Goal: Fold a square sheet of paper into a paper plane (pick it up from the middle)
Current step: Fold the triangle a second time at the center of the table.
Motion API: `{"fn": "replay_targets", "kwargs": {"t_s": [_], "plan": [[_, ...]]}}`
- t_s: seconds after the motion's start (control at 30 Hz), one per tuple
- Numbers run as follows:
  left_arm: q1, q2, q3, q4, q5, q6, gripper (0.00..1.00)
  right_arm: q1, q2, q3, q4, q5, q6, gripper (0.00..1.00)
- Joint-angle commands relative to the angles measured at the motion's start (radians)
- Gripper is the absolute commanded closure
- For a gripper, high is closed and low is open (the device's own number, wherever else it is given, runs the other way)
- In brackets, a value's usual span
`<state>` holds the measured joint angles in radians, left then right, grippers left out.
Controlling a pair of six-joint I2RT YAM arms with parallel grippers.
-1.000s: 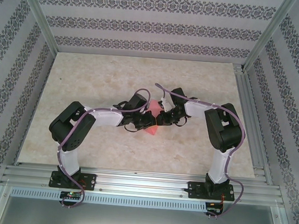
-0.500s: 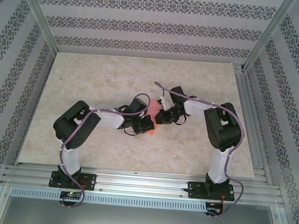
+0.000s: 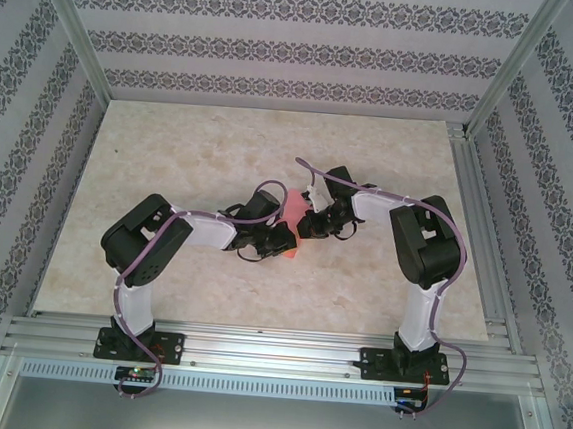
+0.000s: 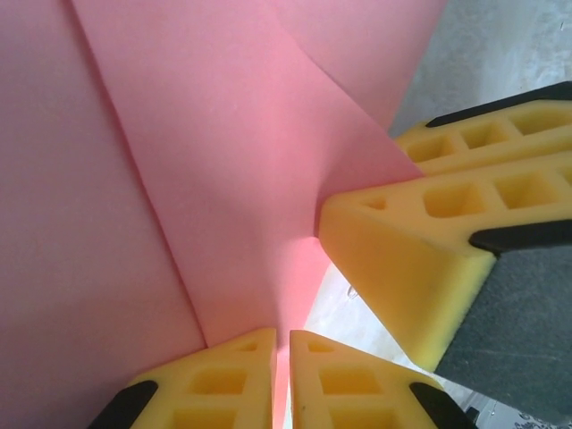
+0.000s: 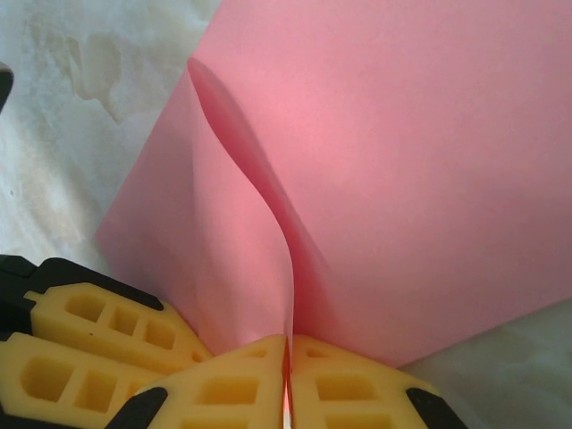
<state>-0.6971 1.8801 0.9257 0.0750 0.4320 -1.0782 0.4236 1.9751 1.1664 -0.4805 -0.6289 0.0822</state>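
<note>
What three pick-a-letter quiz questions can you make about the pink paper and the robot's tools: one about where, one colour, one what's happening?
1. Where is the paper? A) middle of the table B) far left corner C) on the rail
2. What colour are the left tool's fingers? A) blue B) yellow C) green
3. What is the right tool doing? A) wide open B) pinching the paper C) holding a cup
Answers: 1 A, pink shows mid-table; 2 B, yellow foam; 3 B, paper runs between its shut fingers.

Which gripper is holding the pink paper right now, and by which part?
Only the right gripper holds the pink paper: it pinches a raised fold of it, and the left gripper's fingers are slightly apart close by.
</note>
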Motion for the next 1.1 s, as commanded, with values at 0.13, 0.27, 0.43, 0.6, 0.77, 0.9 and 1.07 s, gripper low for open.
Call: {"fn": "replay_targets", "kwargs": {"t_s": [0.13,0.27,0.43,0.6,0.77,0.9,1.07], "plan": [[-0.027,-0.06,0.01,-0.045,0.009,0.026,0.85,0.004,0.022,0.026,-0.008,0.012,-0.025,0.9],[-0.039,-0.032,0.022,0.008,0.052,0.017,0.85,0.004,0.027,0.027,-0.007,0.01,-0.025,0.9],[-0.048,-0.017,0.037,-0.062,0.019,0.037,0.85,0.004,0.028,0.029,-0.009,0.01,-0.025,0.9],[-0.051,0.012,0.008,-0.046,0.002,0.027,0.86,0.004,0.027,0.027,-0.012,0.012,-0.028,0.9],[-0.056,0.049,-0.007,0.019,0.037,0.011,0.85,0.004,0.027,0.027,-0.014,0.016,-0.029,0.9],[-0.059,0.054,-0.012,0.065,0.065,-0.008,0.84,0.004,0.028,0.03,-0.015,0.018,-0.029,0.9],[-0.059,-0.014,-0.014,0.061,0.08,-0.011,0.83,0.004,0.025,0.032,-0.02,0.022,-0.033,0.9]]}}
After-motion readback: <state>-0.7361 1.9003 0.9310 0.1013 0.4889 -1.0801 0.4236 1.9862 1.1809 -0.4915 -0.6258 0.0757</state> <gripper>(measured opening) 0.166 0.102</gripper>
